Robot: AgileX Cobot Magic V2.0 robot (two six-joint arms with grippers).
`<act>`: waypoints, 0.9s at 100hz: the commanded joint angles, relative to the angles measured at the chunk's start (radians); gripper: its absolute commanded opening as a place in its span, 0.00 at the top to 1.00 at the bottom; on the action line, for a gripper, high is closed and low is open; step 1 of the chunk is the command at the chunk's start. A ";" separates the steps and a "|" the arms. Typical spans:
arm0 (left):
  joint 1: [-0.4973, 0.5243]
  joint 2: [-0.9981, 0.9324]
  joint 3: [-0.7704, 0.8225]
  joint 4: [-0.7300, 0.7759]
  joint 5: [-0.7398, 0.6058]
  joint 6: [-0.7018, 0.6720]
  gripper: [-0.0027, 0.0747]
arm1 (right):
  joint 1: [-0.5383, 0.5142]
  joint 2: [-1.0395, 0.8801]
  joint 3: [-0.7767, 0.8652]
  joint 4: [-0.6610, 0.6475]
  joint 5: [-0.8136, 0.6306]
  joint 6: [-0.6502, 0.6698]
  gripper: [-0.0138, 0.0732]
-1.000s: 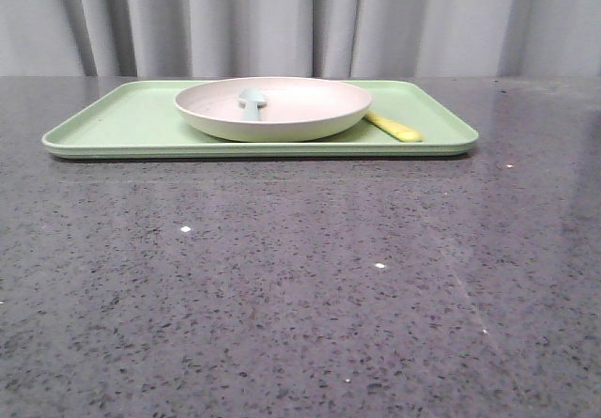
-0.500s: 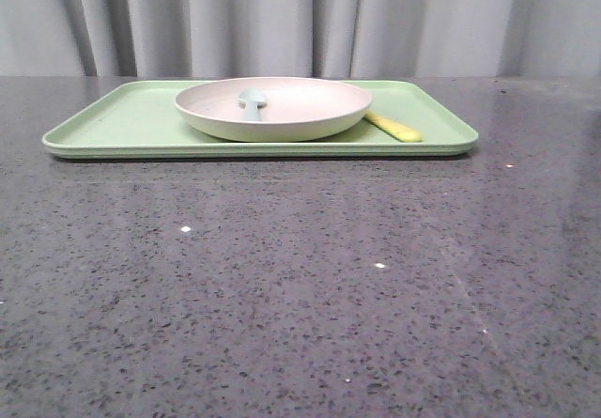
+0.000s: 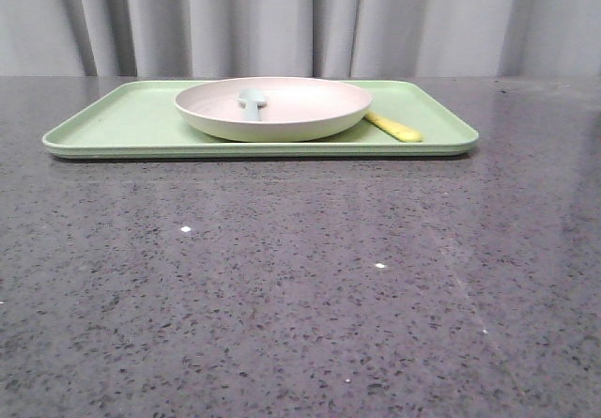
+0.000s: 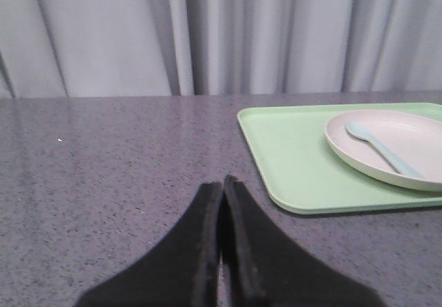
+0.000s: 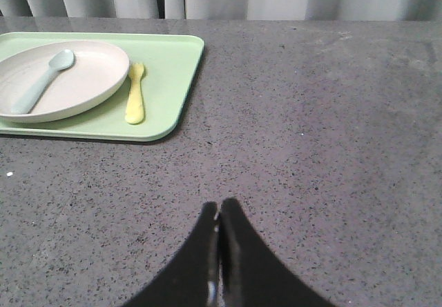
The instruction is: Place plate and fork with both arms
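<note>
Off-white matte round plate (image 3: 273, 108), mid light-green rectangular tray (image 3: 113, 122); small yellow plastic fork (image 5: 135, 92) beside it, toward the tray's right edge. Left gripper (image 4: 222, 183), right gripper (image 5: 219, 207): closed, empty. Advice: open before approaching; take the plate by its rim.

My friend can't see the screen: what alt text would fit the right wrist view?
Closed black gripper above a speckled grey table; beyond it, a light-green tray holds an off-white round plate with a pale blue spoon in it, a yellow fork alongside.
</note>
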 commanded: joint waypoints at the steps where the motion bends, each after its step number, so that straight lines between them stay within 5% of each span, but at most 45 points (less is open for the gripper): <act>1: 0.045 -0.004 0.029 -0.030 -0.175 0.053 0.99 | -0.005 0.008 -0.023 -0.016 -0.077 -0.006 0.92; 45: 0.174 -0.144 0.301 -0.101 -0.320 0.113 0.99 | -0.005 0.008 -0.023 -0.016 -0.077 -0.006 0.92; 58: 0.174 -0.176 0.301 -0.108 -0.239 0.113 0.99 | -0.005 0.008 -0.023 -0.016 -0.079 -0.006 0.92; 90: 0.174 -0.176 0.301 -0.108 -0.278 0.113 0.99 | -0.005 0.008 -0.023 -0.016 -0.079 -0.006 0.92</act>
